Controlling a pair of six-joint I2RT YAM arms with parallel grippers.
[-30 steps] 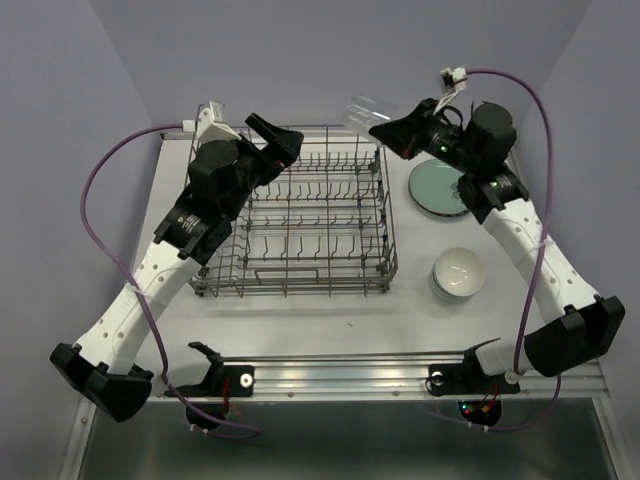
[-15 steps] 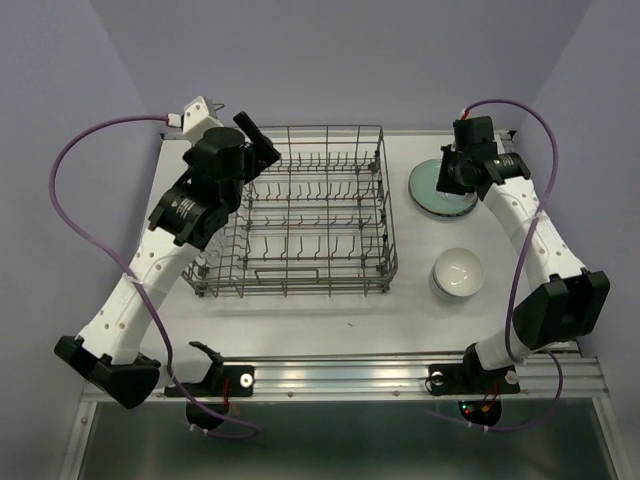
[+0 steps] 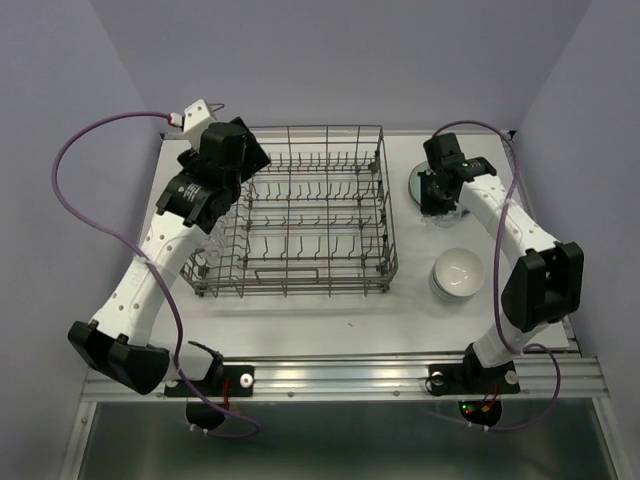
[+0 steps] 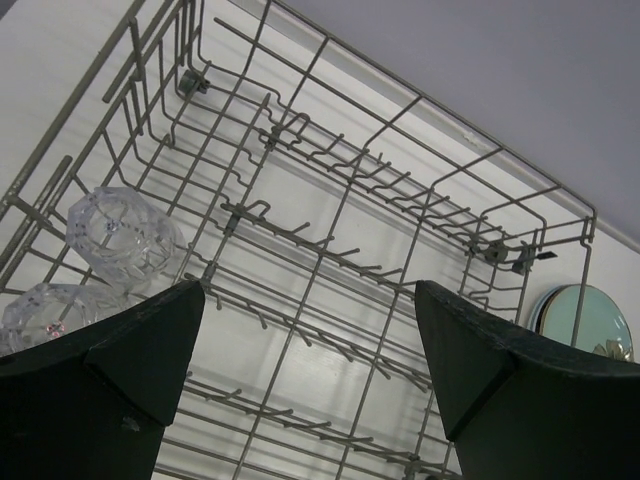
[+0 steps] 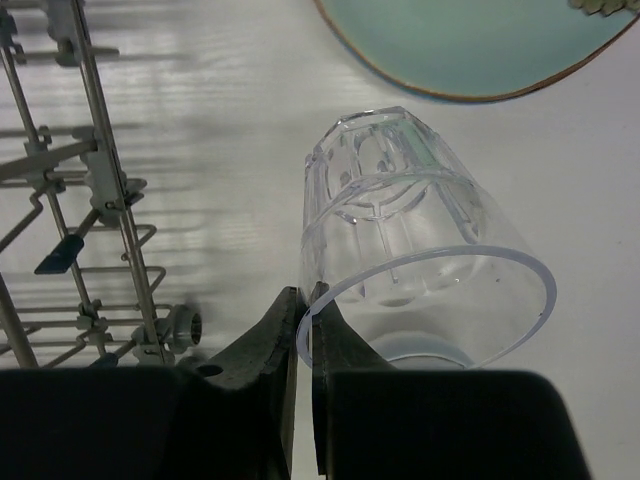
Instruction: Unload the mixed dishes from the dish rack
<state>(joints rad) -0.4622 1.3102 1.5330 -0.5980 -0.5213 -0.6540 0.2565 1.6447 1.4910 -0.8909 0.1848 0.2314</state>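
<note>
The grey wire dish rack [image 3: 386,205] stands mid-table. Two clear glasses [image 4: 120,235] [image 4: 45,310] lie in its left side; they show faintly in the top view [image 3: 203,262]. My left gripper [image 4: 308,300] is open and empty above the rack's left part [image 3: 235,160]. My right gripper [image 5: 305,295] is shut on the rim of a clear glass [image 5: 400,220], held tilted, low over the table right of the rack [image 3: 437,197]. A pale green plate [image 5: 480,45] lies just beyond the glass. White bowls [image 3: 459,272] sit stacked at the right.
The rack's right wall [image 5: 95,170] is close to the left of the held glass. The green plate also shows past the rack's far corner in the left wrist view [image 4: 580,315]. Purple cables arc over both arms.
My right gripper carried the glass from high behind the rack's back right corner down beside the green plate. My left gripper swung back and tipped down over the rack's left side.
</note>
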